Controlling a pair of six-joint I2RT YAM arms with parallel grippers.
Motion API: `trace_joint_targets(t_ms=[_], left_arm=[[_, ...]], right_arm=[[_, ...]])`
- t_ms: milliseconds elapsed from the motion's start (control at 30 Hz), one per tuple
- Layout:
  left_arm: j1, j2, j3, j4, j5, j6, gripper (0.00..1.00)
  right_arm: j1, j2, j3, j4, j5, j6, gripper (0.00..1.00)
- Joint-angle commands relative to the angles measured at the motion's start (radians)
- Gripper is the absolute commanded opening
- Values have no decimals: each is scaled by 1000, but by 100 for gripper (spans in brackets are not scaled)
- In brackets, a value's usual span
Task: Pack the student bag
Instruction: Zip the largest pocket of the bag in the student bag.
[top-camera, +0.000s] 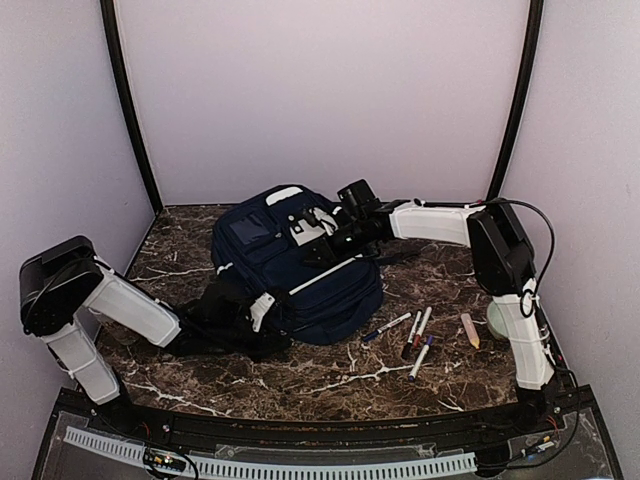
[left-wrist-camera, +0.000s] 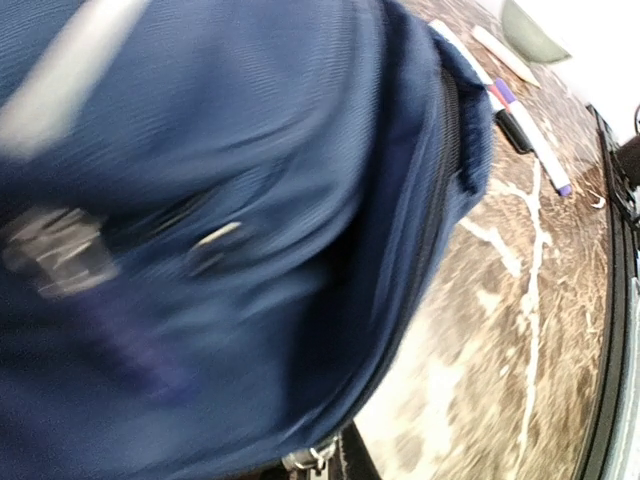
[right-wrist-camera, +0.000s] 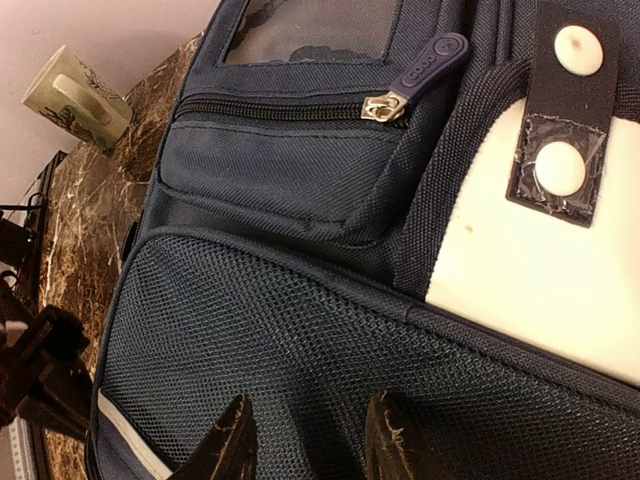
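The dark marbled tabletop (top-camera: 330, 385) takes up the floor of the booth. The student bag (top-camera: 300, 265) — navy blue, lying flat with its front up — sits in the middle of it, a little to the left, with its top end toward the back wall. A thin white stripe (top-camera: 325, 275) crosses the bag's front pocket. The left arm (top-camera: 120, 305) reaches in low from the left to the bag's near-left side. The left pincer (top-camera: 228, 305) is at the bag's edge there, and the left wrist view shows blurred blue cloth close up, with tabletop and markers beyond, so I cannot tell whether its fingers are apart or together. The right arm (top-camera: 440, 222) stretches across from the right to the bag's upper end. There the right pincer (right-wrist-camera: 312, 445) hovers with its two fingers spread apart, gripping nothing, their tips close to the mesh pocket (right-wrist-camera: 330, 350); whether they touch it I cannot tell. Beyond the mesh is a zipped pocket, and beside that a cream-white patch (right-wrist-camera: 530, 260). A pale green bowl (top-camera: 497, 318) stands near the right edge, partly hidden behind the right arm. Between bowl and bag several markers (top-camera: 418, 335) lie loose on the marble, near one another and apart from the bag, and a short tan pencil (top-camera: 470, 330) lies just beside the bowl. Smallest are the blue zipper pull (right-wrist-camera: 425, 62) at the end of its closed track and two white snaps (right-wrist-camera: 560, 168) on a dark tab over the patch.
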Motion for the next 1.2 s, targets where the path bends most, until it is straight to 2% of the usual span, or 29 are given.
trace_joint_targets(t_ms=[0,300,500,667,867,1000,1167], left_arm=[[-83,81,107,-41,54,-5,0],[-158,235,307,-19,48,0,0],[-173,267,419,-98,-12,4,0],[-192,245,519,-311,-115,80,21],[-206,138,597,-719,-256,162,40],[-206,78,619,-923,-352,235,46],[-206,26,612,-995,-464,383,47]], right_arm=[[45,121,-43,-151,121,7,38],[43,68,-46,-175,131,-33,38],[3,-132,-84,-235,97,-94,39],[-46,-406,-236,-235,100,-121,40],[-78,-722,-510,-167,136,-161,43],[-84,-874,-662,-112,150,-197,45],[-90,-965,-828,14,139,-226,47]])
